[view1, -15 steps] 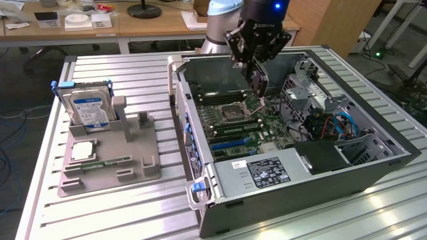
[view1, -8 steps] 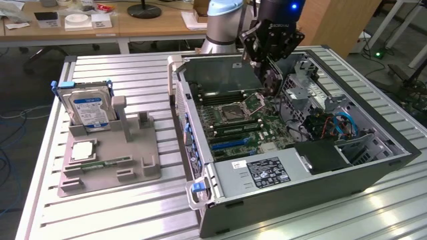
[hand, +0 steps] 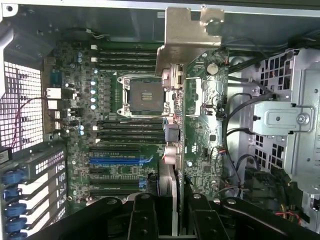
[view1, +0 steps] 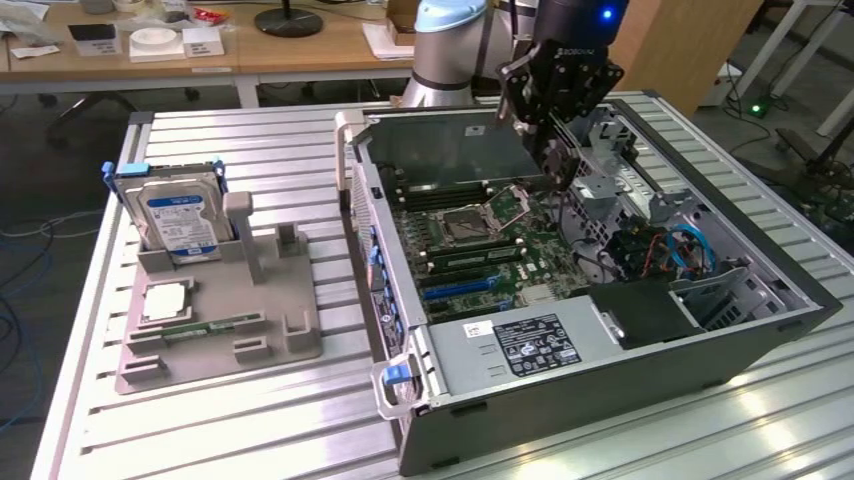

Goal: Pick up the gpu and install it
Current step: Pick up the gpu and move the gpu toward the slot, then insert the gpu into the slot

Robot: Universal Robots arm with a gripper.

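One end of the gpu (hand: 205, 140) vanishes between the fingers (hand: 142, 215) of the gripper (hand: 172, 205), and the picture's edge cuts those fingers off. Above the gripper, the arm (view1: 577, 15) runs out of the exterior view.

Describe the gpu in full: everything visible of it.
The gpu is a thin card seen edge-on, clamped in the gripper. A pale metal bracket caps its far end; silver components sit along its edge. It hangs over the motherboard inside the open case, apparently not yet seated.
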